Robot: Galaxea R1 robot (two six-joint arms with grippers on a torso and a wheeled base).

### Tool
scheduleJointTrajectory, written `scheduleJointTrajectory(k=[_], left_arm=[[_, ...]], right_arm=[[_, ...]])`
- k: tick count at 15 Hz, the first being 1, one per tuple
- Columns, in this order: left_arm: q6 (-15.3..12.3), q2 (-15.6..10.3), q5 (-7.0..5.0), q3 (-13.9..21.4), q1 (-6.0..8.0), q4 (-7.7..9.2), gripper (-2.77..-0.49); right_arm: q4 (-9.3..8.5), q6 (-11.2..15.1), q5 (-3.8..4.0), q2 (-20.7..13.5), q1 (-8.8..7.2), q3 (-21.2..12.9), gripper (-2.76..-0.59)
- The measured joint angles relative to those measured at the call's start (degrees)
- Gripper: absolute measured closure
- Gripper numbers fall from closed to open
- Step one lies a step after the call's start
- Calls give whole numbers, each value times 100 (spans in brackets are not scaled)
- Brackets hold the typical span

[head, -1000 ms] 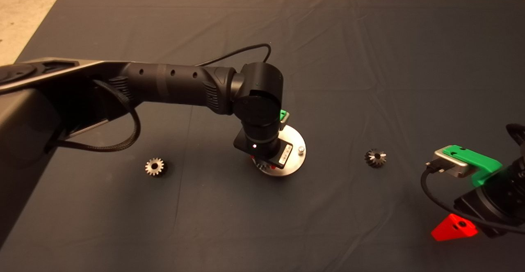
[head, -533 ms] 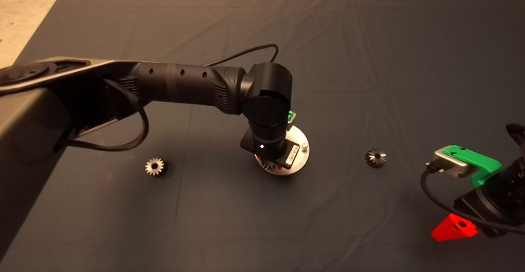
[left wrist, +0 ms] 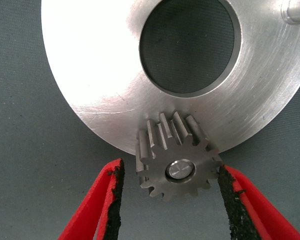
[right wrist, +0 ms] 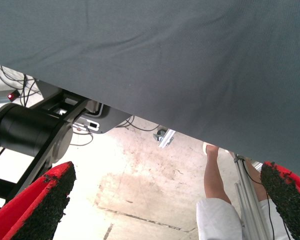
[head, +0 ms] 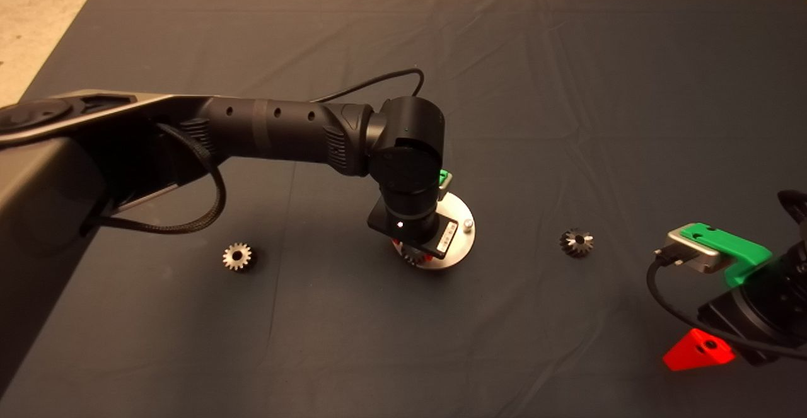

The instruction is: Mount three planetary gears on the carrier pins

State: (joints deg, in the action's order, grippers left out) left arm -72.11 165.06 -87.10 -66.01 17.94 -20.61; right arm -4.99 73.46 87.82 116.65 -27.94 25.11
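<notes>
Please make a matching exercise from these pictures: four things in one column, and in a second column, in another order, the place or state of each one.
Things:
1. gear between the left gripper's fingers
2. left gripper
3. gear with straight teeth
4. right gripper

Places or states:
A. lies alone on the mat, left of the silver disc
B. seated on a carrier pin at the disc's rim
C. open, parked at the mat's lower right edge
D. open, with a finger on each side of a gear

Pairs: 1-B, 2-D, 3-A, 4-C

The counter is covered by a creased dark mat. Beyond its edge, a pale stained concrete floor is seen, crossed by cables.
</notes>
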Motion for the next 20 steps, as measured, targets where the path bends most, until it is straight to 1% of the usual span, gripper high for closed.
scheduleJointTrajectory(k=[1,3,4,5,6,7,8,9,10,12,13,14,15,16,17,18,19,20], left_arm=[[0,-17,15,5,-1,14,-125],[-9,-69,11,30,0,48,-144],[-41,-109,13,66,2,76,-146],[-68,-199,15,146,16,119,-147],[-106,-334,16,252,65,186,-156],[-167,-549,13,342,159,245,-159],[-212,-812,11,427,295,265,-162],[-267,-1106,9,536,436,287,-168],[-333,-1420,4,701,548,339,-173],[-414,-2113,4,1068,686,455,-184],[-504,-2463,4,1246,750,489,-186],[-576,-2746,-36,1433,816,495,-186],[-675,-2947,-59,1631,866,496,-186],[-768,-3053,-61,1822,879,499,-191],[-852,-3116,-57,2043,877,468,-199],[-960,-3168,-14,2318,879,355,-200],[-1047,-3263,13,2580,881,129,-204],[-1125,-3403,20,2739,908,-136,-211]], right_arm=[[0,0,0,0,0,0,-275],[2,-1,0,0,0,0,-275],[2,0,5,-1,1,0,-275],[2,-1,2,0,2,0,-275],[1,-1,2,0,0,0,-275],[2,-1,5,-1,2,0,-275],[2,-1,5,0,1,0,-275],[2,-1,0,0,0,0,-275],[2,-4,2,0,2,0,-275],[2,-11,0,0,2,0,-275],[2,-11,5,0,2,0,-275],[2,-11,2,0,7,0,-275],[2,-11,1,2,18,0,-275],[2,-11,-11,5,16,0,-275],[2,-11,-11,2,16,0,-275],[2,-11,-11,2,17,0,-275],[2,-11,-6,-1,18,0,-275],[2,-11,7,-4,18,0,-275]])
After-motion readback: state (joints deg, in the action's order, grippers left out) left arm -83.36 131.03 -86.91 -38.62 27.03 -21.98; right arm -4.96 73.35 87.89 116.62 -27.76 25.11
